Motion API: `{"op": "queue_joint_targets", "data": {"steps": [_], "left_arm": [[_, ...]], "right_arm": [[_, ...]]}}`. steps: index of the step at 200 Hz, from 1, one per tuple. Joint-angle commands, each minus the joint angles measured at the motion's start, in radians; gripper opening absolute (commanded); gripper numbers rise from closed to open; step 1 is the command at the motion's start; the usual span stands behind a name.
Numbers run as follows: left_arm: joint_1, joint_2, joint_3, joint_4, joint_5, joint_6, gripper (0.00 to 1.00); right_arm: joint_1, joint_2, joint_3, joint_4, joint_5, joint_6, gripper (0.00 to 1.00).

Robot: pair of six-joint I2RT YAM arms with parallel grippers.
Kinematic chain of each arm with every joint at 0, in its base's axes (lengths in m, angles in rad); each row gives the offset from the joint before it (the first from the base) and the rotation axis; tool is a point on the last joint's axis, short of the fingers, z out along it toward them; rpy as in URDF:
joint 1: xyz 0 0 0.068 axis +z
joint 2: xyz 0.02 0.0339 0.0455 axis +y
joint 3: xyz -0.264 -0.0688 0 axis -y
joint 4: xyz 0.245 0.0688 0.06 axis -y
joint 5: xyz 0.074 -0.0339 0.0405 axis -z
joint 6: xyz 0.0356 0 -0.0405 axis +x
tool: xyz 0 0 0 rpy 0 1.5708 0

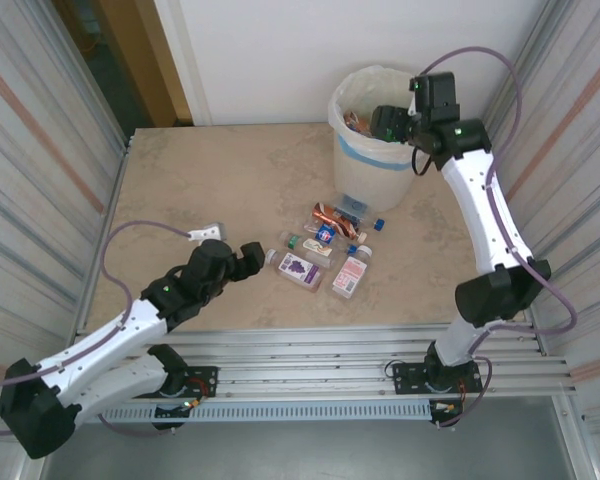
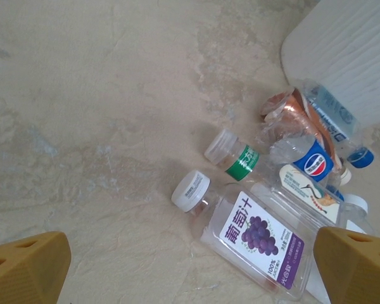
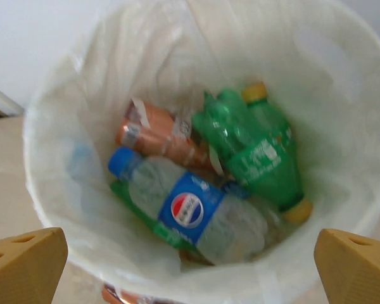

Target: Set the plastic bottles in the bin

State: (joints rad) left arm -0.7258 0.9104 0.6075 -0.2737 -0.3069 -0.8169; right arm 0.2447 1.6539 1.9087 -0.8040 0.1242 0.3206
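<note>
left gripper (image 1: 250, 254) and right gripper (image 1: 382, 122) spread wide, empty | we judge grape-juice bottle (image 2: 256, 244) light, slick, crushable | take its waist

The tall white bin (image 1: 372, 178), pale blue band and cream liner, stands upright at the far right of the table (image 1: 210, 180). Inside lie a clear blue-labelled bottle (image 3: 190, 212), a crumpled green bottle (image 3: 253, 152) and a brown-orange bottle (image 3: 155, 134). Just near of it, more small bottles (image 1: 325, 250) lie clustered on their sides, a white-capped grape-juice bottle (image 2: 253, 240) nearest.

Beige tabletop (image 1: 180, 180) btw metal walls (image 1: 40, 150)
</note>
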Motion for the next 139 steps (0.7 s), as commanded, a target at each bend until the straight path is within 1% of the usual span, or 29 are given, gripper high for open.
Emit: {"op": "queue_joint_targets", "data": {"steps": [1,34,63,110,139], "left_arm": [[-0.008,0.063,0.033,-0.022,0.019,-0.066,0.99],[-0.058,0.188,0.086,-0.038,0.005,-0.155,0.98],[-0.113,0.291,0.147,-0.085,-0.023,-0.259,0.97],[-0.199,0.412,0.216,-0.117,-0.064,-0.419,0.96],[-0.216,0.470,0.237,-0.117,-0.059,-0.491,0.94]], "right_arm": [[0.005,-0.130,-0.154,0.069,0.088,0.001,0.98],[0.010,-0.317,-0.398,0.113,0.124,0.060,0.98],[0.010,-0.425,-0.545,0.095,0.137,0.089,0.98],[0.010,-0.492,-0.702,0.062,0.130,0.120,0.98],[0.010,-0.496,-0.754,0.058,0.126,0.148,0.98]]}}
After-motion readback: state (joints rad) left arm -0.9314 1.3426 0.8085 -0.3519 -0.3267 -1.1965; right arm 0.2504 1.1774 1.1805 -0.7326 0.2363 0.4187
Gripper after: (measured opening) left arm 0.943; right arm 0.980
